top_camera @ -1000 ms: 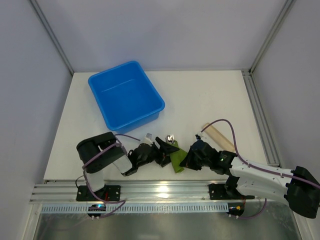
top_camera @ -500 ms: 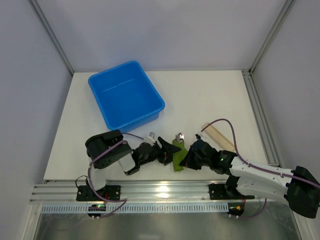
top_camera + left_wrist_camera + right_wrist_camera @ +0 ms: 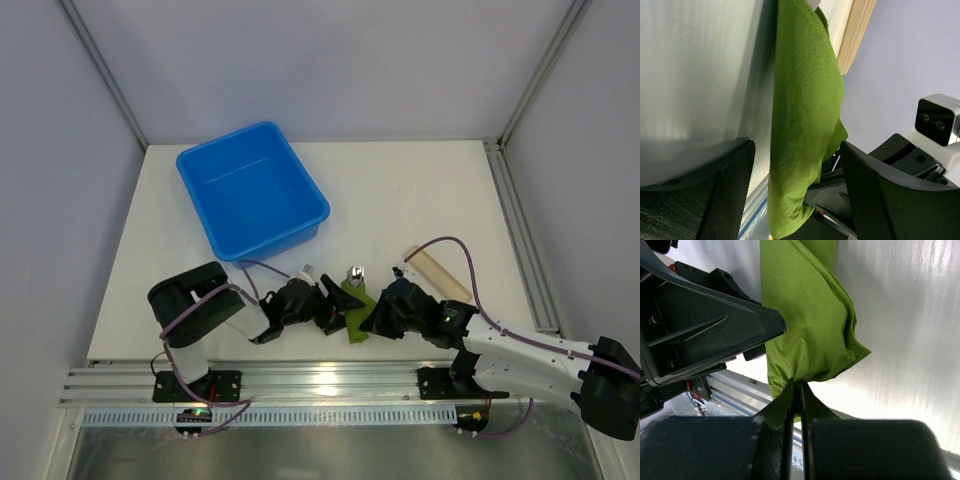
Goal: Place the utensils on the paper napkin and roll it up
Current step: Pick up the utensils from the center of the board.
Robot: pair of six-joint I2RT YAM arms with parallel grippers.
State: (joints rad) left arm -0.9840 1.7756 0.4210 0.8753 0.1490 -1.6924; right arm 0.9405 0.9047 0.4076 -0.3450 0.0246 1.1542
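The blue bin point(image 3: 252, 190) stands toward the far-left corner of the bench point(image 3: 420, 190), well apart from the work. My left pincer point(image 3: 796, 150) stands apart. Its 2 fingers point(image 3: 725, 190) flank the green napkin point(image 3: 805, 115) with a gap on each side, touching nothing.

The napkin is already gathered into a loose roll. It lies close to the bench's near edge, about midway along it, directly between my 2 pincers. Its long axis runs from the near edge toward the far edge, tilted slightly. So the roll lies just right of my left pincer and just left of my right one.

The utensils point(image 3: 354, 272) show only as 1 shiny tip poking from the roll's far end; the rest is wrapped and hidden. My right pincer point(image 3: 796, 387) is clamped together on a fold at the napkin's edge. It pinches paper, and I cannot tell whether any metal is caught too. Further right, the beige cylinder point(image 3: 435, 272) lies near the roll but apart from it.

Both arms are equally close, but only my left is free to close, so I judge the next move is its to make. The bench is white and glossy, so the roll may slide. Room is tight toward the near edge and open toward the far edge.
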